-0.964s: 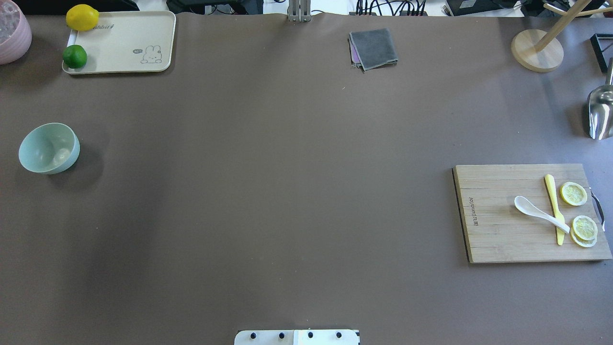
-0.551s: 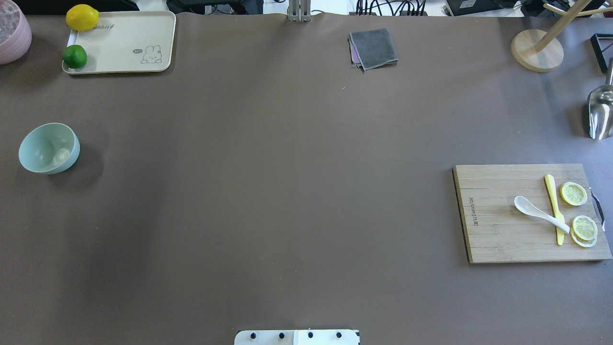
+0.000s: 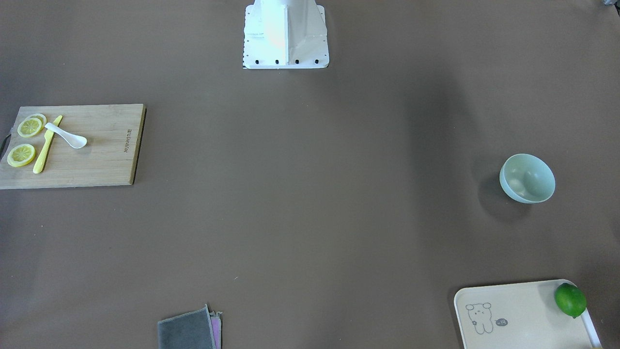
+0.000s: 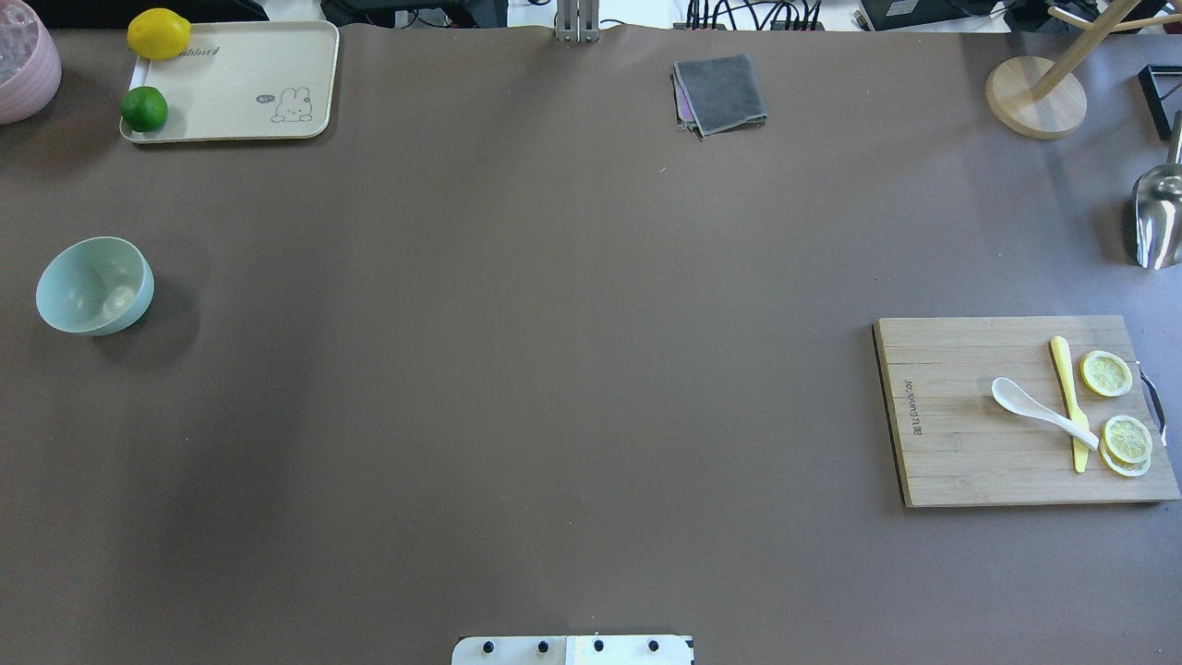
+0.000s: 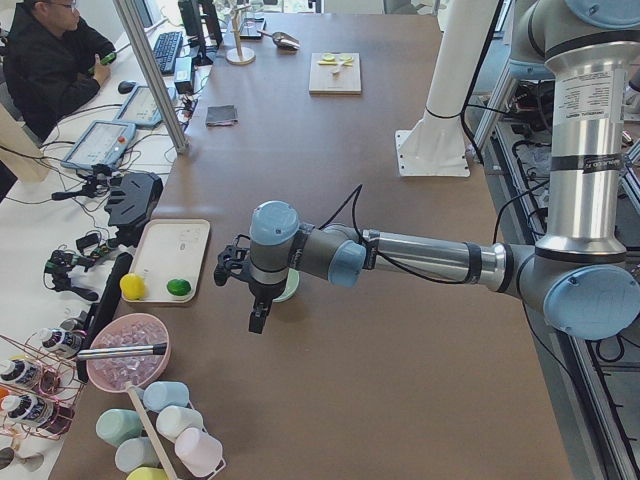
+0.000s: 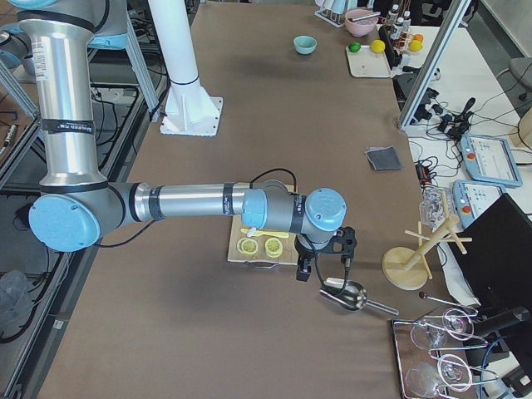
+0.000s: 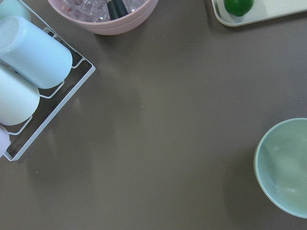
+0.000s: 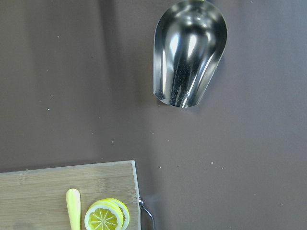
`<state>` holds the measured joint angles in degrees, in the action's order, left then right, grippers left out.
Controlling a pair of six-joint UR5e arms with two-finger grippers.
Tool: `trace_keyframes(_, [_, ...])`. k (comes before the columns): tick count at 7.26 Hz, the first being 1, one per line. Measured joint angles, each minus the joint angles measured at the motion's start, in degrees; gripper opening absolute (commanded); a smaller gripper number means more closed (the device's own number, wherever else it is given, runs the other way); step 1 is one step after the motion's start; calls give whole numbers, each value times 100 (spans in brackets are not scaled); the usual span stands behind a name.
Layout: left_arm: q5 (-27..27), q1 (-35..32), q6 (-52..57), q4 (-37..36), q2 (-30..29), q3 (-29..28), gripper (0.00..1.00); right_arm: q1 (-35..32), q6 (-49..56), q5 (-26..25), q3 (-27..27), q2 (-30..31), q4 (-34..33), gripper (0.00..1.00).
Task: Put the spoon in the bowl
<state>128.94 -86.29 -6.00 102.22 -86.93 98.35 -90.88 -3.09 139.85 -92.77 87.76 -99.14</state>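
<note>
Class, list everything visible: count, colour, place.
cutting board: 1, wooden, right side
knife: 1, yellow, on board
spoon: 1, white, on board, across knife
lemon slices: 3, yellow, on board
bowl: 1, mint-green, left side
tray: 1, cream, far left
lemon: 1, yellow, tray corner
lime: 1, green, on tray
cloth: 1, grey, far middle
scoop: 1, silver, right edge
stand: 1, wooden, far right
pink bowl: 1, pink, far-left corner
cups: several, pastel, left end
left gripper: 1, black, near bowl
right gripper: 1, black, near scoop

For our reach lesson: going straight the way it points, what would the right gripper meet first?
Probably bare brown table, between the shiny steel scoop and the wooden cutting board; the right gripper points down, though depth is unclear.
</note>
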Motion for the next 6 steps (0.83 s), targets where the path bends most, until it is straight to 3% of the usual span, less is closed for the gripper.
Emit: trace_keyframes(6, [2, -1, -2, 11, -7, 18, 98, 0, -11, 2, -65, 34, 9, 100])
